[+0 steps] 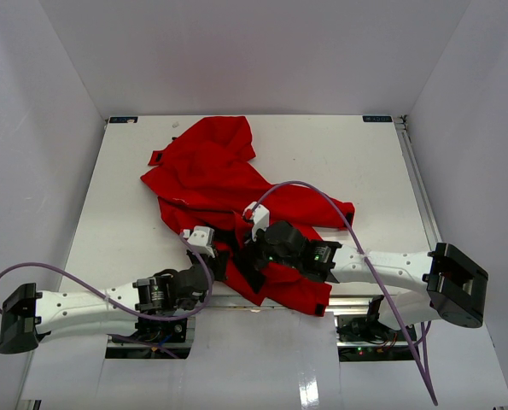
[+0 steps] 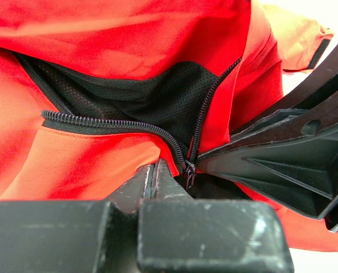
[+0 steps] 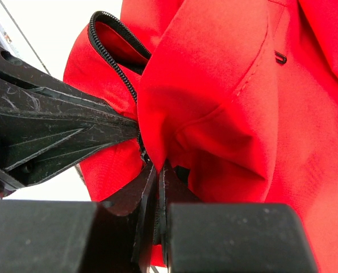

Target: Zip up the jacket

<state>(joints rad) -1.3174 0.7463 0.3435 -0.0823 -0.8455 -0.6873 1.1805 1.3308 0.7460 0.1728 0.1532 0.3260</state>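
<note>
The red jacket (image 1: 224, 175) lies crumpled on the white table, its lower part under both grippers. My left gripper (image 1: 222, 263) is shut, its tips (image 2: 155, 168) pinching the red hem right beside the dark zipper slider (image 2: 189, 172). Above the slider the zipper teeth (image 2: 100, 123) part and show the black mesh lining (image 2: 157, 96). My right gripper (image 1: 255, 254) is shut on a fold of red fabric (image 3: 159, 168) by the zipper's foot. The zipper teeth (image 3: 115, 51) loop off up left. Each gripper's fingers show in the other's wrist view, nearly touching.
The white table (image 1: 356, 162) is walled by white panels at the back and both sides. A rail (image 1: 416, 179) runs along the table's right edge. Purple cables (image 1: 322, 196) arch over both arms. A red sleeve cuff (image 1: 157, 158) lies at the far left.
</note>
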